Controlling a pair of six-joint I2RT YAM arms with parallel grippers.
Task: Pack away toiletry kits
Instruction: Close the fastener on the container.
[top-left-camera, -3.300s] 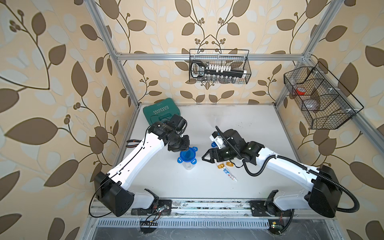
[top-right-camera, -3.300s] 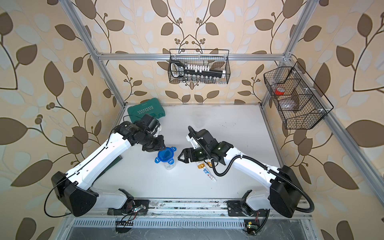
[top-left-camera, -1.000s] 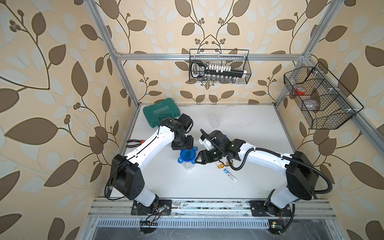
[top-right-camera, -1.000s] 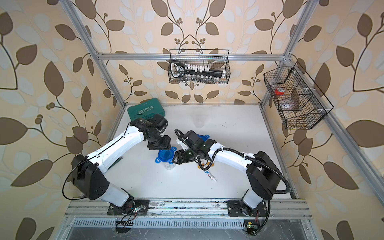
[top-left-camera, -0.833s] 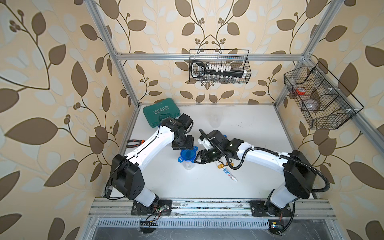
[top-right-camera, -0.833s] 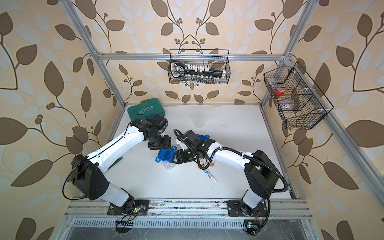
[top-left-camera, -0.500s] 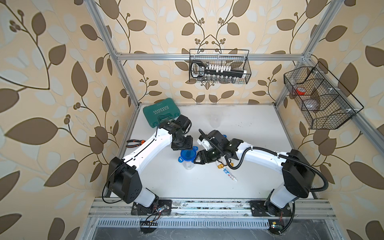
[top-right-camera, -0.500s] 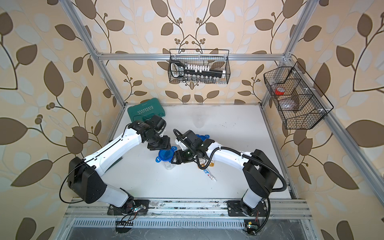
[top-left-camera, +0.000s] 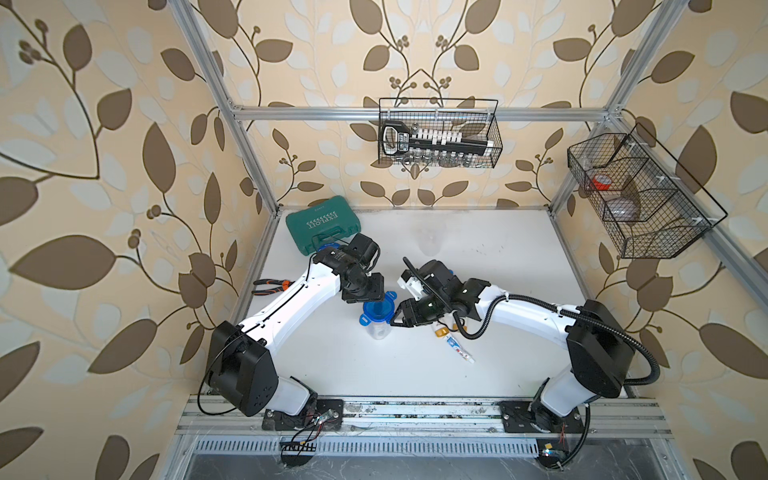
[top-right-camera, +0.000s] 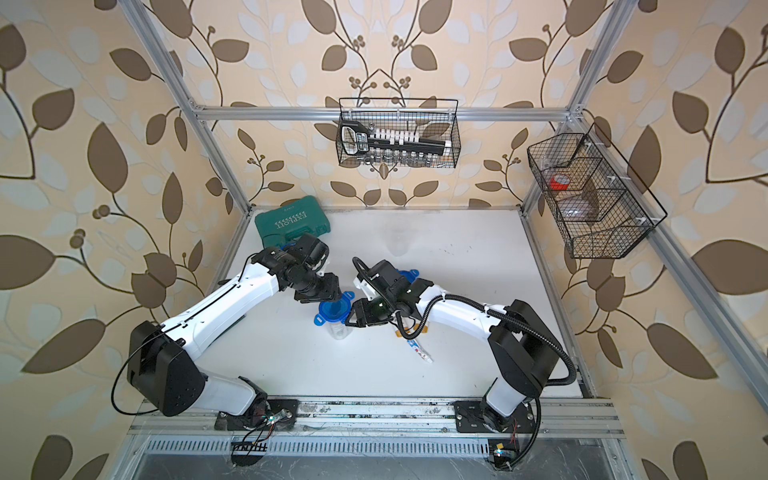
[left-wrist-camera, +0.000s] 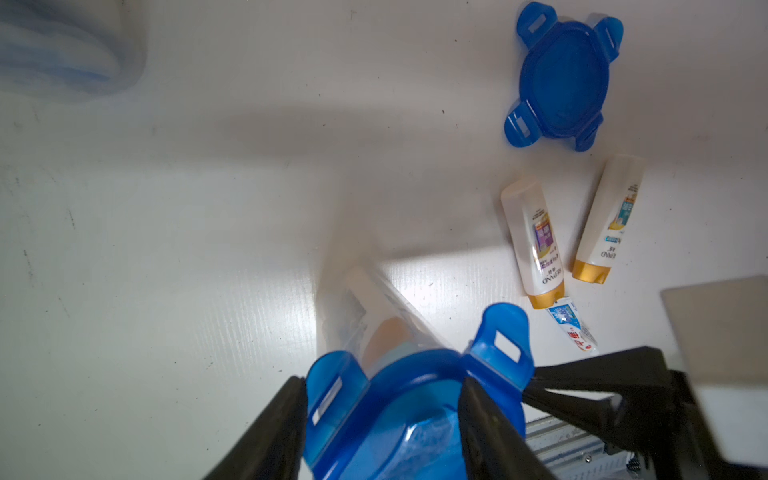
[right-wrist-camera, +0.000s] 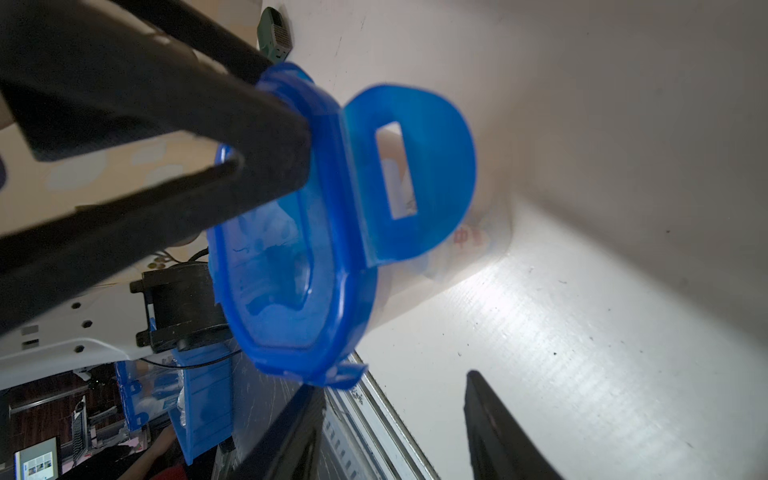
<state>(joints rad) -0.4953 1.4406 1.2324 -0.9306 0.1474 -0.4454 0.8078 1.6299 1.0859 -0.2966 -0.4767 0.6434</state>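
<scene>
A clear jar (top-left-camera: 376, 329) stands mid-table with a blue four-tab lid (top-left-camera: 376, 311) on it; a white bottle shows inside it. My left gripper (left-wrist-camera: 382, 419) comes down from behind and is shut on the lid (left-wrist-camera: 399, 399), one finger against each side. My right gripper (right-wrist-camera: 395, 415) is open at the jar's right side, just below the lid's nearest tab (right-wrist-camera: 409, 174), holding nothing. Two white gold-capped bottles (left-wrist-camera: 534, 241) (left-wrist-camera: 609, 216) and a toothpaste tube (left-wrist-camera: 571, 328) lie on the table under my right arm. A loose blue lid (left-wrist-camera: 561, 79) lies beyond them.
A green tool case (top-left-camera: 326, 224) sits at the back left corner, with pliers (top-left-camera: 270, 284) by the left edge. Wire baskets hang on the back wall (top-left-camera: 438, 137) and the right wall (top-left-camera: 636, 195). A blurred clear container (left-wrist-camera: 62, 50) stands near my left wrist.
Both grippers have drawn in on the lidded jar and narrowed. My right gripper has slid left up to the lid. The jar has stayed in place.
</scene>
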